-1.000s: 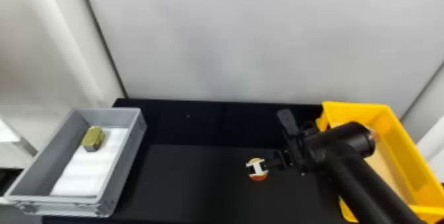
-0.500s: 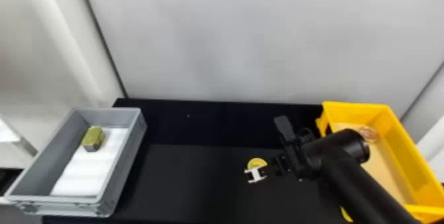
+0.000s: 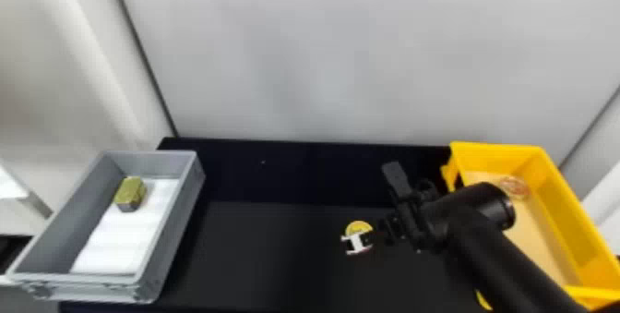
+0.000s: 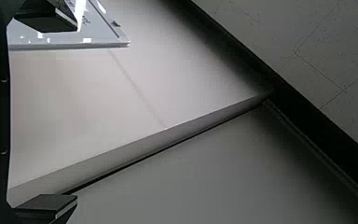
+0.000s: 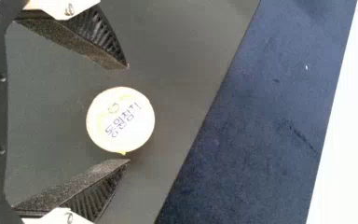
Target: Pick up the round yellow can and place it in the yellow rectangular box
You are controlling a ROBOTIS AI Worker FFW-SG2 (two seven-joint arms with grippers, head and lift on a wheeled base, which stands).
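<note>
Between the spread fingers of the right gripper (image 5: 128, 113) stands the round yellow can (image 5: 120, 120), upright on the black table (image 3: 267, 252). It is nearer to one finger (image 5: 81, 183) than to the other; if that one touches it, I cannot tell. With 12 o'clock at the far wall (head view), the can is approx. at 9 o'clock from the yellow rectangular box (image 3: 498, 155).

Can is prob. full, so a bit heavy for its size, and stiff; I don't expect it to be fragile. The side may be slippery b/c smooth. Best is to hold it on two opposite points of the round side, w/ pads low enough, not only at the lid edge. If the gripper is not centred first, one finger may push or tip it.

Right arm (image 3: 512, 261) comes from 4 o'clock, partly over the box. The box wall is in the way, so the can must be lifted above it. A round item w/ reddish marks (image 3: 514, 187) is inside the box; better to avoid it. At 9 o'clock from the can is a grey box (image 3: 170, 247) w/ a gold-coloured block (image 3: 130, 193), no obstacle, I think. Left gripper (image 4: 77, 112) is idle, w/ fingers wide apart, nothing between, seen in the left wrist view.
</note>
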